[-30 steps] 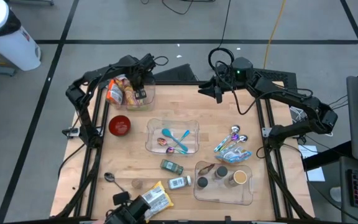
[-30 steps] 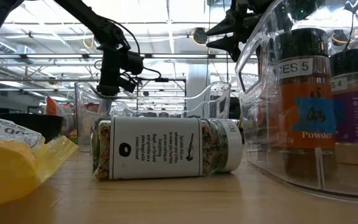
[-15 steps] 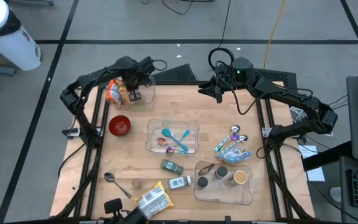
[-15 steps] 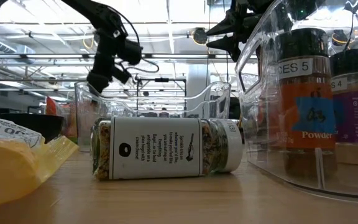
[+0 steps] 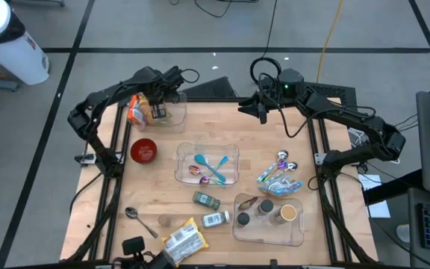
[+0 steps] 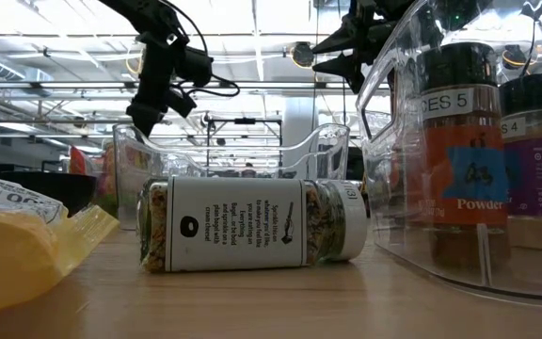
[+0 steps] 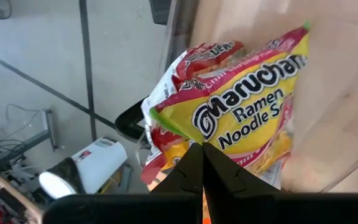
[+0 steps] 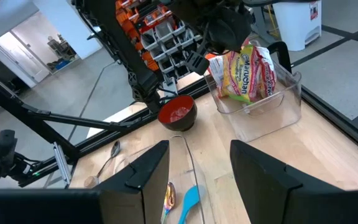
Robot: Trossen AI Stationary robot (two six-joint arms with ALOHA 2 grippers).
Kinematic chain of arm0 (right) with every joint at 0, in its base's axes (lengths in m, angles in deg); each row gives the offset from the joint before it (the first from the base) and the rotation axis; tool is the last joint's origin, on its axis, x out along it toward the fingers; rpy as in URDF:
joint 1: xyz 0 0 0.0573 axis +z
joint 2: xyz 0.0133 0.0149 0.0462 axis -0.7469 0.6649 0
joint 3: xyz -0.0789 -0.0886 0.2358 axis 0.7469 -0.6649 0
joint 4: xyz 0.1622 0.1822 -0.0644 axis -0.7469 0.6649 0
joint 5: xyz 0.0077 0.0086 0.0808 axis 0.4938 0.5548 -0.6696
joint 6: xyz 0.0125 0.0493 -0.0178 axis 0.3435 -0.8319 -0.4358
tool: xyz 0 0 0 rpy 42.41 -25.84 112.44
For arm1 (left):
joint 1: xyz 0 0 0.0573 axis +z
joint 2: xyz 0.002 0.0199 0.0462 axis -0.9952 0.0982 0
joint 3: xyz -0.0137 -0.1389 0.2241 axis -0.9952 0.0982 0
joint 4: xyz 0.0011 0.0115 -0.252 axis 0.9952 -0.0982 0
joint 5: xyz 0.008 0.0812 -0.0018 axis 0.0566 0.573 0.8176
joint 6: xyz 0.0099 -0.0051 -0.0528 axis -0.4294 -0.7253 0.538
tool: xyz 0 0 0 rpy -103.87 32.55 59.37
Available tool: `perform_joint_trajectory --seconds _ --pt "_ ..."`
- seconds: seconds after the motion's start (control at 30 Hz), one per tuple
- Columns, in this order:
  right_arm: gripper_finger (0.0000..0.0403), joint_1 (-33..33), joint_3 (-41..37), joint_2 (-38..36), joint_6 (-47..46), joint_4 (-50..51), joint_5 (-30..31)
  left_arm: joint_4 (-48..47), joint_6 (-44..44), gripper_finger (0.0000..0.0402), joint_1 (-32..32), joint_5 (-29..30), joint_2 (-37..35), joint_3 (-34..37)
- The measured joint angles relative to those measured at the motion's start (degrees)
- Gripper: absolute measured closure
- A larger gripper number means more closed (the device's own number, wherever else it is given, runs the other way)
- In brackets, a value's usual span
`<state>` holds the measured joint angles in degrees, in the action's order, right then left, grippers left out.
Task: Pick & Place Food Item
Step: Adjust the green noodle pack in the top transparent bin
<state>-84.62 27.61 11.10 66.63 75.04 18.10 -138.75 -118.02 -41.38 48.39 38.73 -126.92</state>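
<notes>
Left gripper (image 5: 157,112), fingers pressed together, hangs over the clear bin (image 5: 172,119) of Maruchan ramen packets (image 7: 241,118), upper left; apparently empty. Right gripper (image 5: 262,113) spread, upper centre.

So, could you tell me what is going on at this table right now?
The left gripper, fingers shut and empty, sits just above the clear bin at the table's back left corner, where ramen packs stand. The right gripper waits raised over the back edge, fingers apart and holding nothing. Elsewhere on the table are a red bowl, a tray of spoons, two spice jars lying down, another bin of jars and a food pack near the front.
</notes>
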Motion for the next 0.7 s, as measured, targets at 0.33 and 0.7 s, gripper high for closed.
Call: perform_joint_trajectory --seconds 0.33,0.7 --pt "0.0241 0.02 0.0 0.0 -0.65 0.0 -0.07 1.14 -2.97 0.0401 0.52 0.76 0.0 0.0" --pt "0.0241 0.02 0.0 0.0 -0.67 0.02 -0.09 2.41 -3.93 0.04 2.45 1.87 3.81 0.0"
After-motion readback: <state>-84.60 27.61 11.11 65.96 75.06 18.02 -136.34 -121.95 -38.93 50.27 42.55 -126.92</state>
